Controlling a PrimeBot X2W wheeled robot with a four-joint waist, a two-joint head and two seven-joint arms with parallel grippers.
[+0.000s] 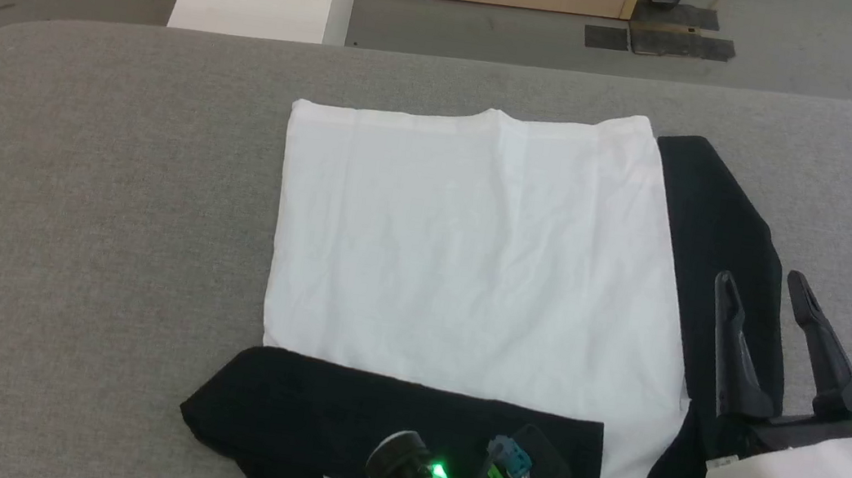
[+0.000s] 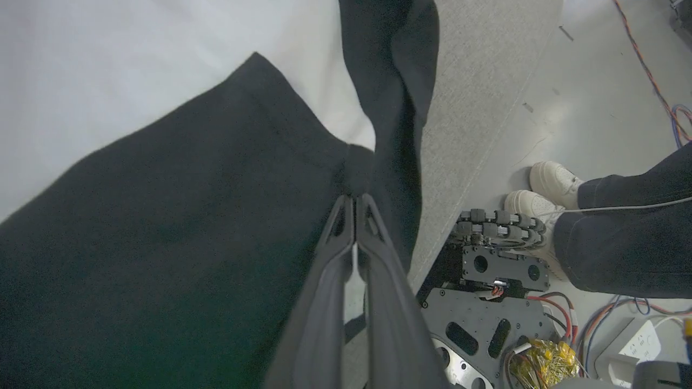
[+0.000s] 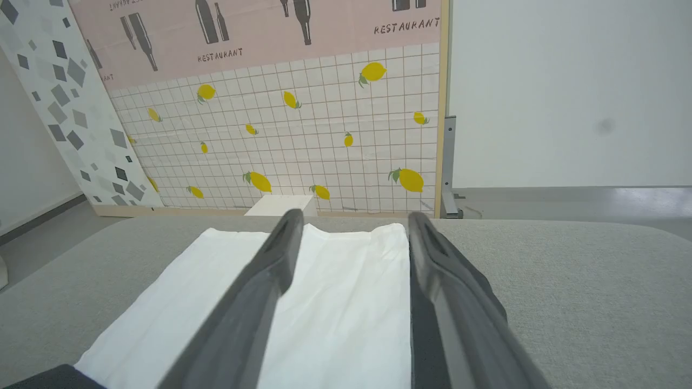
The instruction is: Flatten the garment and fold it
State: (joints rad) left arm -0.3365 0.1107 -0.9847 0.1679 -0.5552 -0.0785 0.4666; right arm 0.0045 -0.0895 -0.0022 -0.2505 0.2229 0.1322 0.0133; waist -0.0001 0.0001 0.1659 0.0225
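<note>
The garment (image 1: 473, 253), a white cotton T-shirt with black sleeves, lies on the grey fabric-covered table (image 1: 87, 186). Its white body is spread flat at the centre of the head view with only light creases. The near black sleeve (image 1: 402, 417) is laid across the body's closest edge at 6 o'clock. The side black sleeve (image 1: 724, 229) runs along the body's flank from 2 to 4 o'clock, not yet folded in, and bunches toward the table's near edge.

The left gripper (image 2: 355, 201) works at 6 o'clock. Its two long dark fingers are pressed together and the black cloth puckers right at their tips, so it appears to pinch the sleeve fabric there. I judge this grip to be what places that sleeve over the white panel. How much cloth sits between the tips I cannot tell.

The right gripper (image 1: 762, 283) hovers at 4 o'clock above the outer edge of the side black sleeve. Its fingers are spread wide, hold nothing, and point toward 12 o'clock along the garment. That stance suits a descent onto the loose sleeve, probably the next part to fold.

A person's white shoes (image 2: 540, 194) stand just beside the robot's dark metal base (image 2: 486, 313).
</note>
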